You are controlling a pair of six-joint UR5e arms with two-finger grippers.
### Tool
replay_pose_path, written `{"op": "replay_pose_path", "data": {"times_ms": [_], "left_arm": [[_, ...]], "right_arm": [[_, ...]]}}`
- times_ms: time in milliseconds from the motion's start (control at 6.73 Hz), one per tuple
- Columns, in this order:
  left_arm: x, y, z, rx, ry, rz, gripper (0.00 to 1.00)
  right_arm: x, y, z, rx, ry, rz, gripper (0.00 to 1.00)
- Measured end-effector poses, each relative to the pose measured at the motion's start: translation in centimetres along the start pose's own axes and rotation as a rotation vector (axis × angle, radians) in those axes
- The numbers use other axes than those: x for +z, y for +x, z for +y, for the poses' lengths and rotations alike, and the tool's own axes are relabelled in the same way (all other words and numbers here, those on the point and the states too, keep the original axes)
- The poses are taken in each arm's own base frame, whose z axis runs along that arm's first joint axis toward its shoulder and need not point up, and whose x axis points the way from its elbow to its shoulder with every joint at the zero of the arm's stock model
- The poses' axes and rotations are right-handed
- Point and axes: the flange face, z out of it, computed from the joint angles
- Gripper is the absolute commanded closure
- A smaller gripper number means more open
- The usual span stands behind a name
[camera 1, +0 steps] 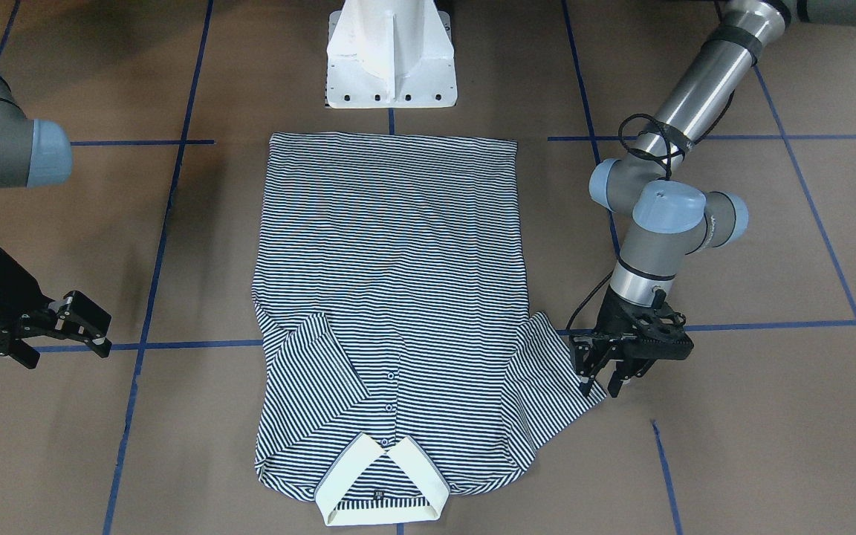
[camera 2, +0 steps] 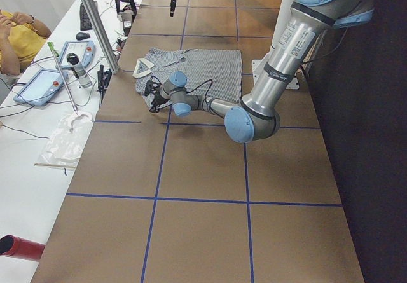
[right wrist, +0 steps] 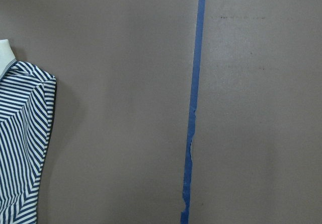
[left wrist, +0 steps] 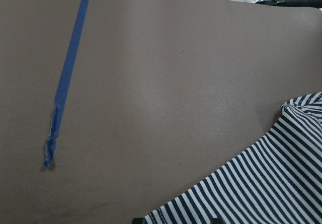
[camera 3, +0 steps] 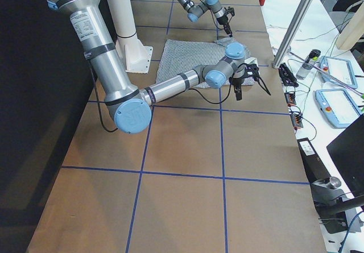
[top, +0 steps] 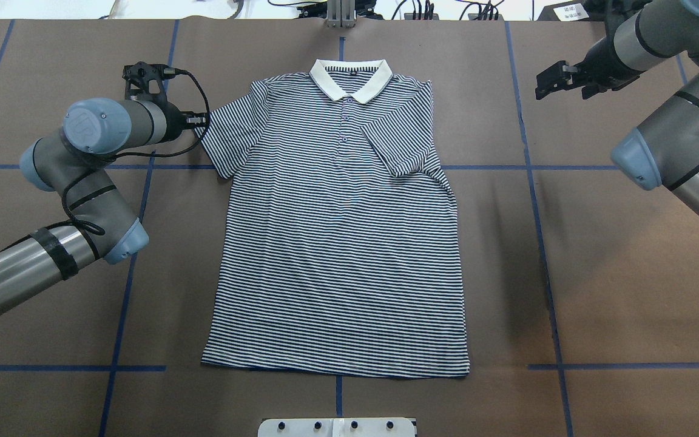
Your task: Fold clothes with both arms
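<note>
The polo shirt (top: 337, 243) lies flat and face up in the middle of the tabletop (top: 598, 273). Its long axis runs straight from the robot's edge to the far edge, with the hem (top: 334, 370) toward the white pedestal (camera 1: 391, 67) and the cream collar (top: 349, 82) toward the far edge. The two sleeves differ. The right sleeve (top: 401, 149) is folded in over the chest, so that side of the shirt is a straight line. The left sleeve (top: 228, 136) is spread flat, reaching out toward the tabletop's left end.

The coming move turns on that spread sleeve. The left gripper (camera 1: 600, 386) points down at the sleeve's outer cuff corner, with its fingers (camera 1: 585, 383) parted by a modest gap. The left wrist view shows the striped cuff edge lying between the two dark fingertips at the bottom of the frame. The fingers look to straddle the cuff without having closed on it. I cannot tell whether the tips touch the cloth or the tabletop. From these fingers the sleeve, and the whole shirt, lies inward toward the tabletop's middle. The fold would probably carry the cuff that way, across the shirt's long axis, to mirror the other sleeve.

The right gripper (camera 1: 105, 333) hangs well apart from the shirt, out toward the tabletop's right end and level with the shoulders. Its fingers look parted and hold nothing. The left arm is plainly the nearer one for this step.
</note>
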Motion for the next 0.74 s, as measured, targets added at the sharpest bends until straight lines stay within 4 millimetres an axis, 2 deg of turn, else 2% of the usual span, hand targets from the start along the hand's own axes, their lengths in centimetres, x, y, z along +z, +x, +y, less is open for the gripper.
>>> {"op": "replay_pose_path", "data": {"times_ms": [297,446,594,743], "left_arm": [[0.41,-0.42,0.04,0.009,-0.003,-0.012,0.49],[0.53,-0.54,0.08,0.016,-0.005,-0.015,0.55],[0.55,-0.47,0.02,0.018,-0.005,-0.015,0.69],[0.55,-0.32,-0.03,0.020,-0.004,-0.013,0.74]], "right_arm": [[0.09,0.08,0.01,0.000,-0.001,0.001,0.00],[0.10,0.09,0.01,0.000,-0.002,0.002,0.00],[0.10,0.09,0.01,0.000,-0.002,0.002,0.00],[0.08,0.12,-0.01,0.001,-0.001,0.002,0.00]]}}
